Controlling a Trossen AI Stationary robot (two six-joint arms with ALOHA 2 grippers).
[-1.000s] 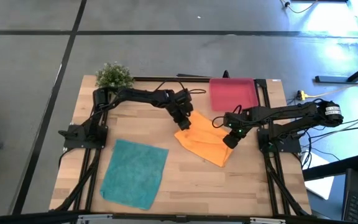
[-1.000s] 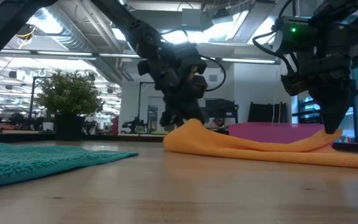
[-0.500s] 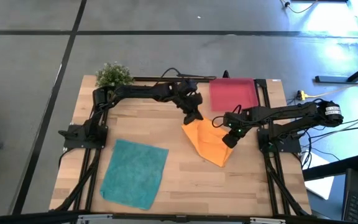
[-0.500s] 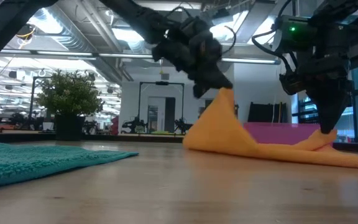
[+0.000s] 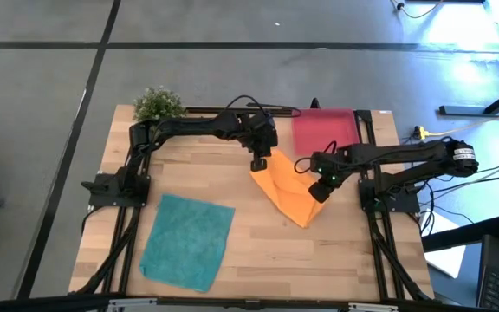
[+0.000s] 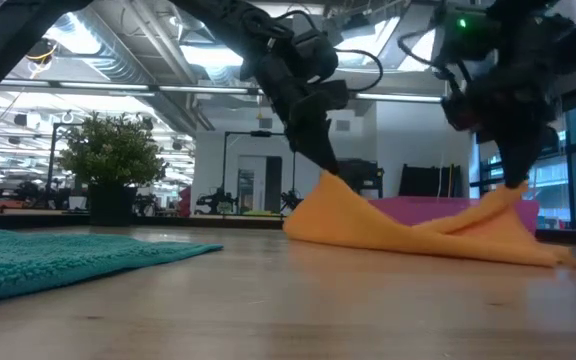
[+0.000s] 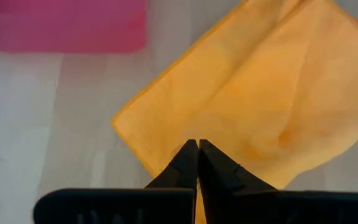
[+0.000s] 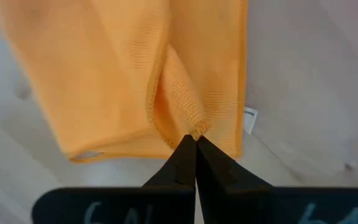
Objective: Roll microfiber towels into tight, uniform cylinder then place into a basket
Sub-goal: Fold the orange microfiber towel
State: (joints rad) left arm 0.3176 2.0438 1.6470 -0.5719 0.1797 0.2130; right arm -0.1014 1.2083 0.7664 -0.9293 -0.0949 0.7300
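Teal cloth lies nearest on the bench (image 5: pixel 258 251): the teal towel (image 5: pixel 186 241) is spread flat and unrolled at the front left, so judging by that, its whole share of the work is left. Farther back, near the middle, the orange towel (image 5: pixel 286 189) sits bunched and loosely folded over itself, not yet a cylinder. The left gripper (image 5: pixel 259 163) has its jaws closed on the towel's left corner, lifting a peak of cloth that the low view shows plainly. The right gripper (image 5: pixel 318 192) pinches the opposite side, jaws closed on a gathered fold, with the fabric raised a little there too. By my reading, the orange towel is only being arranged or folded; rolling proper has not begun. Beyond it, toward the far right of the bench, the pinkish-red basket (image 5: pixel 325 130) holds no towel. A small green plant (image 5: pixel 158 105) stands at the far left corner. No brand or writing can be read; a small white tag (image 8: pixel 249 120) shows at the orange towel's edge, its print too small to make out.
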